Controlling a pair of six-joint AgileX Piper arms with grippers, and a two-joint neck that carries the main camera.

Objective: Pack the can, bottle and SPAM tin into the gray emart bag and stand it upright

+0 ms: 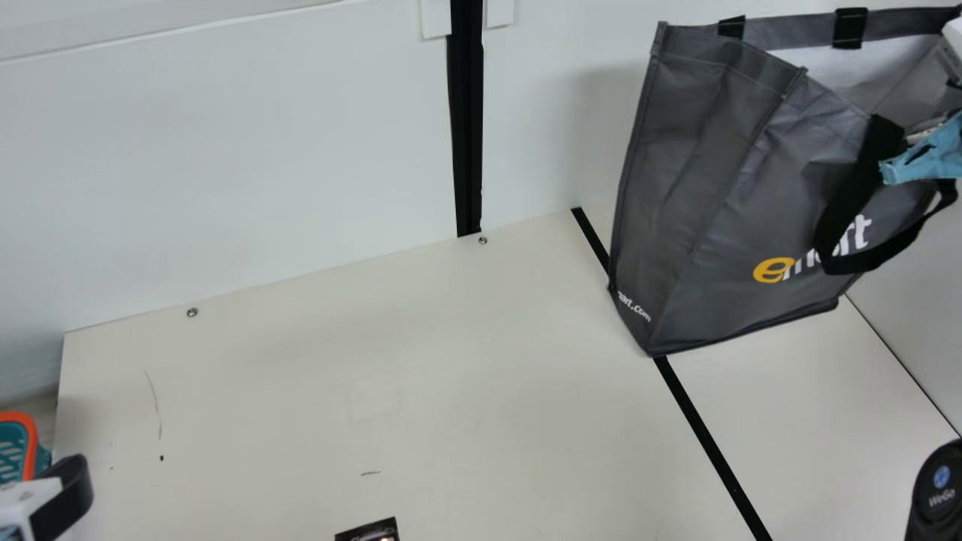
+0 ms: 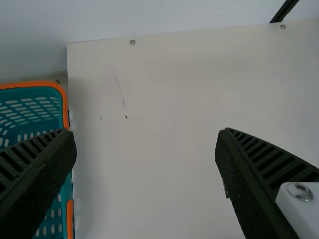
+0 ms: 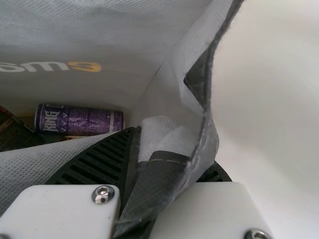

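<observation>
Currently, right pincer (image 1: pixel 953 52) clamped on rim of gray emart bag (image 1: pixel 721 188), purple can (image 3: pixel 82 120) inside. Left pincer (image 1: pixel 66 496) open above desk (image 1: pixel 338 376).

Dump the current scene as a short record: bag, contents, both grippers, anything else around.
bag: gray emart bag, looks upright, mouth open
in bag: purple can on its side; dark item near it, partly seen, identity unclear
right gripper: pinching the bag's rim
left gripper: open, nothing between its fingers
nearby: teal basket with orange rim, beside the table
</observation>
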